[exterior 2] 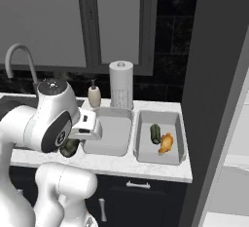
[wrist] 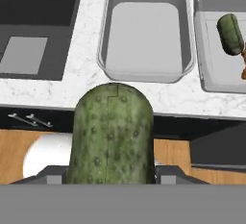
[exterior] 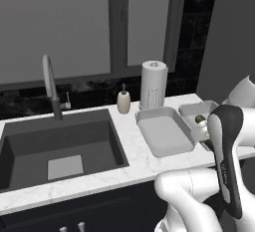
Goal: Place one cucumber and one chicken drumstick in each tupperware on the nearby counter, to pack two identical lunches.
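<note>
A large green cucumber [wrist: 113,134] fills the lower middle of the hand view, and my gripper [wrist: 111,177] is shut on it. It hangs before the front edge of the white marble counter [wrist: 91,40]. From the right base camera this cucumber [exterior 2: 69,148] shows dark under the hand. Ahead lies an empty grey tupperware [wrist: 146,31] [exterior 2: 109,131] [exterior: 164,134]. To its right, a second tupperware [exterior 2: 160,160] [wrist: 206,74] holds another cucumber [exterior 2: 155,133] [wrist: 229,34] and an orange chicken drumstick [exterior 2: 166,143].
A dark sink [exterior: 60,149] with a curved faucet [exterior: 50,84] takes up the counter's left. A soap dispenser [exterior: 123,101] and a paper towel roll [exterior: 153,84] stand behind the tupperwares. A tall dark panel [exterior 2: 214,99] rises at the right. Navy cabinets [exterior 2: 141,192] sit below.
</note>
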